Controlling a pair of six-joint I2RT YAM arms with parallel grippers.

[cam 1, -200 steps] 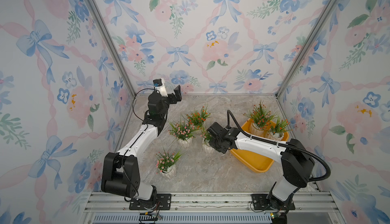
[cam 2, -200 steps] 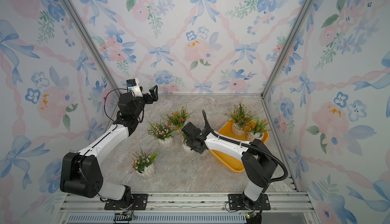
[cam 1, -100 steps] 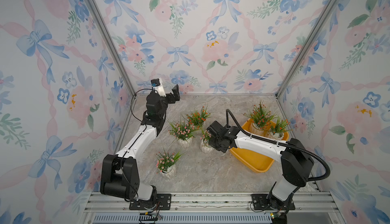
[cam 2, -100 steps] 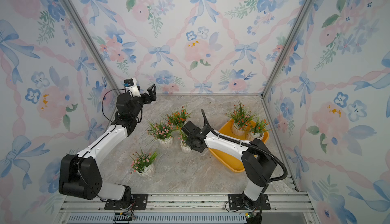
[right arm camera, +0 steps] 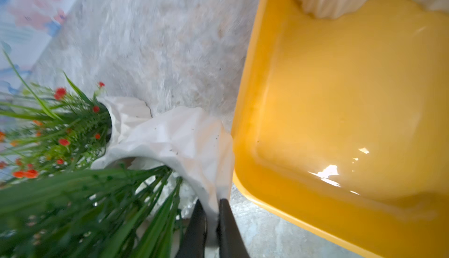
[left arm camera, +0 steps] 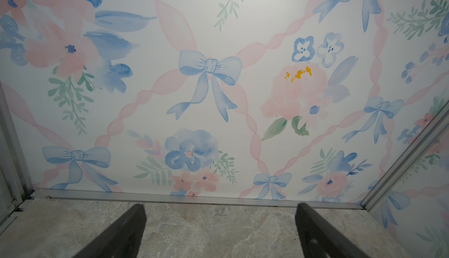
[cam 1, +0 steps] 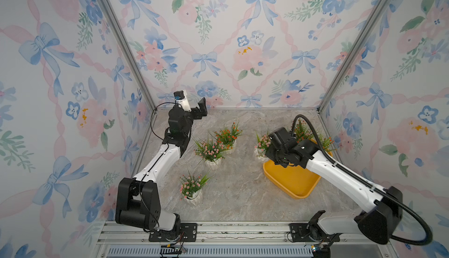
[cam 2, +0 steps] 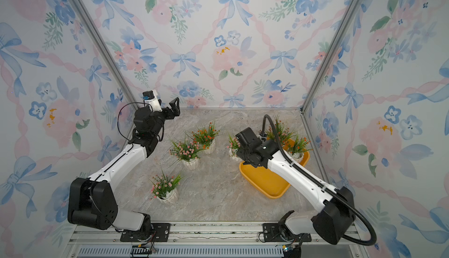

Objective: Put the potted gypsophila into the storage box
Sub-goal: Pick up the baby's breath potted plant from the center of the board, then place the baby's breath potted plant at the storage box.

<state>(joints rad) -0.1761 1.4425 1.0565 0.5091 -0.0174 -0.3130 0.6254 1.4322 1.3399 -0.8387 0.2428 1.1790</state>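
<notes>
in both top views the shallow yellow-orange plastic storage tray [cam 1: 291, 181] lies on the right of the grey marbled surface [cam 1: 243, 201]. two potted gypsophila [cam 2: 297, 147] already stand at its far end, which leaves the near floor free. three other pots [cam 2: 190, 164] wait on the left. the right arm hides its own end effector above a pink-bloomed plant in a white ribbed pot [cam 1: 262, 145] just beside the tray's corner

in the left wrist view the left end effector [left arm camera: 221, 220] has its fingers apart with nothing between them. it faces the wall, probably parked out of the way

in the right wrist view the right end effector [right arm camera: 211, 203] is clamped on the tilted white pot's [right arm camera: 182, 135] thin rim. this grip clears the foliage, and the pot looks ready to go over the tray's edge [right arm camera: 239, 123]
</notes>
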